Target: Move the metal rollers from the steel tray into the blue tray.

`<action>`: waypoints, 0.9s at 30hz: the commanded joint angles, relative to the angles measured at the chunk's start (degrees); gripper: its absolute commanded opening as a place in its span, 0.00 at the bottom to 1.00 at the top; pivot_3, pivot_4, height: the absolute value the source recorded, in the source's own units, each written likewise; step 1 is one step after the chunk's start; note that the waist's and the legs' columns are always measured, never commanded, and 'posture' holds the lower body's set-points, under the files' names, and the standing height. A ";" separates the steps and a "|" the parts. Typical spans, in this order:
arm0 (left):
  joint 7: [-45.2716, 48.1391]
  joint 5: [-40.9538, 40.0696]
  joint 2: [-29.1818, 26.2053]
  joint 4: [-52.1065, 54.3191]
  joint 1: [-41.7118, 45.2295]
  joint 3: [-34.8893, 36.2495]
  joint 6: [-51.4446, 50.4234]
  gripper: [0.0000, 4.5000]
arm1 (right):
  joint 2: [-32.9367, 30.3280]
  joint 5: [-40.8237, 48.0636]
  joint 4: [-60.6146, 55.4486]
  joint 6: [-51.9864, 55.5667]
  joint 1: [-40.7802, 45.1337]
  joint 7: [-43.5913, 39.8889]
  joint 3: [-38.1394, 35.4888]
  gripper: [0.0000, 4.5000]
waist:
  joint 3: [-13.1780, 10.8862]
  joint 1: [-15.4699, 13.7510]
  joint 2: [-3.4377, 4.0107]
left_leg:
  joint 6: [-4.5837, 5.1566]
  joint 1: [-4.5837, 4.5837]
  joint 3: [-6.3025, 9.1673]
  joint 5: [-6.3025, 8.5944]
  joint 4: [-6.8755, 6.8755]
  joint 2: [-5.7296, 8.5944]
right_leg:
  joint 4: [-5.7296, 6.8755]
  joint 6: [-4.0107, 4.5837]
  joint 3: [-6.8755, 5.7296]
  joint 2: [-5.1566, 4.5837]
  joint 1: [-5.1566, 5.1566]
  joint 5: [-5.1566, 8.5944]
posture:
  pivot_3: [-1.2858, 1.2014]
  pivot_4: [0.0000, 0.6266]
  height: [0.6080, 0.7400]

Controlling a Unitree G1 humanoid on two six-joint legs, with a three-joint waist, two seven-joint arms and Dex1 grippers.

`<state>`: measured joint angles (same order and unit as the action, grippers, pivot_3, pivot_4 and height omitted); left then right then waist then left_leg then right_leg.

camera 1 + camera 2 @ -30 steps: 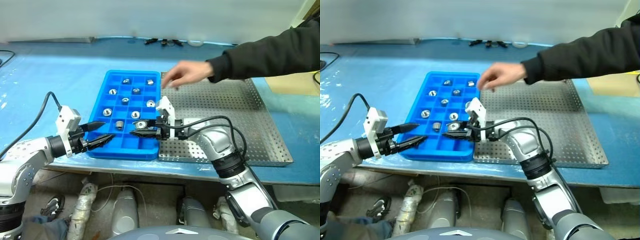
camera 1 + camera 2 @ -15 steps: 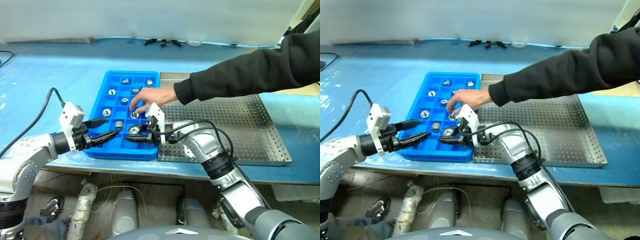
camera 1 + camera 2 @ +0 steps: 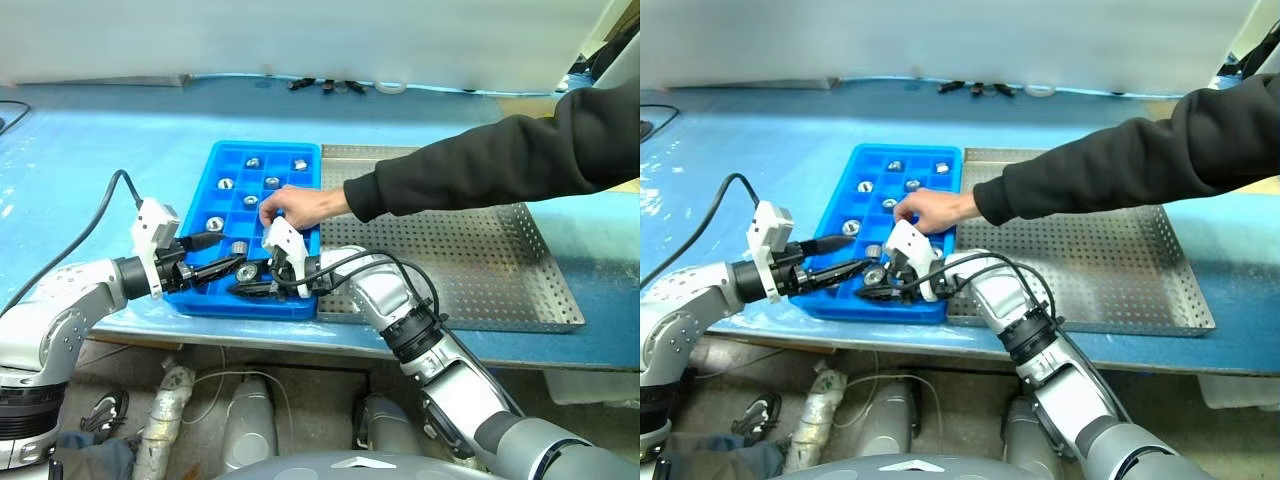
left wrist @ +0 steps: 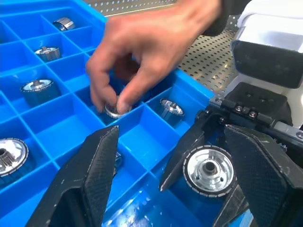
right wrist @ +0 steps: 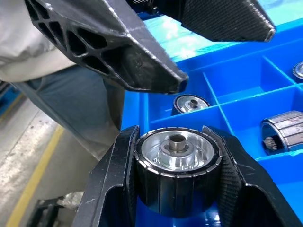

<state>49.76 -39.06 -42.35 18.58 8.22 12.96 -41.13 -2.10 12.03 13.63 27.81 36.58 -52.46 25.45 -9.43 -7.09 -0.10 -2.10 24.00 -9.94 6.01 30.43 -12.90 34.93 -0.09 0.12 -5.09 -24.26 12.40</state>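
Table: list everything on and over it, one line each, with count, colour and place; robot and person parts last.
Table: one, blue covering, under both trays.
Blue tray: one, bright blue, gridded, to the robot's left of the steel tray.
Steel tray: one, silver, perforated, beside the blue tray.
Rollers: several, silver, in blue tray compartments; one in the right end effector.
Small dark items: a few, at the table's far edge; too small to identify.
Person's hand: one, black sleeve, fingers on a roller in the blue tray.
Left end effector: black, open, over the tray's near edge.
Right end effector: black, shut on a roller.
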 commanded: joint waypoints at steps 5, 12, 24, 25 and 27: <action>0.22 0.01 0.30 0.45 1.41 -0.68 1.46 0.83 | -1.71 1.38 -1.52 1.66 0.21 -1.16 -2.55 0.81 | 0.01 -0.06 -0.01 | -0.01 0.00 0.02 -0.01 0.02 0.00 | 0.02 0.01 0.00 -0.01 0.04 0.00 | 0.56 0.24 1.00; 1.41 1.00 1.02 -3.60 5.94 -2.82 3.38 0.83 | -5.33 3.60 -6.48 3.39 0.60 1.05 -8.90 0.81 | 0.01 -0.32 -0.01 | -0.04 0.03 0.02 -0.03 0.05 0.03 | 0.06 0.01 -0.02 -0.04 0.05 -0.01 | 0.54 0.24 1.00; 5.99 8.58 7.34 -19.85 22.86 -11.16 11.91 0.83 | -11.89 6.66 -16.79 6.20 -4.65 11.42 -23.32 0.81 | 0.02 1.55 -0.03 | -0.32 -0.02 0.01 -0.21 0.30 0.03 | 0.33 0.01 0.01 -0.01 0.03 -0.02 | 0.48 0.24 1.00; 6.62 9.17 8.19 -21.33 24.33 -11.95 12.65 0.83 | -12.47 6.28 -17.32 5.88 -5.26 12.92 -24.45 0.81 | 0.02 1.64 -0.03 | -0.31 -0.01 0.01 -0.21 0.32 0.04 | 0.33 0.01 0.01 -0.02 0.03 -0.02 | 0.47 0.24 1.00; 7.75 10.33 9.89 -24.06 26.92 -13.33 14.06 0.83 | -13.40 5.31 -17.67 5.22 -6.38 16.14 -26.46 0.81 | 0.02 1.79 -0.03 | -0.31 -0.01 0.00 -0.21 0.36 0.04 | 0.35 0.01 0.03 -0.02 0.03 -0.02 | 0.47 0.24 1.00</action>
<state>56.18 -29.69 -32.80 -4.70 33.17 0.09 -29.15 -14.95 17.45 -1.58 34.11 30.53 -38.81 1.47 -9.41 -5.30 -0.13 -2.40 23.99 -9.94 5.80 30.80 -12.86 35.29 -0.08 0.15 -5.10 -24.23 12.38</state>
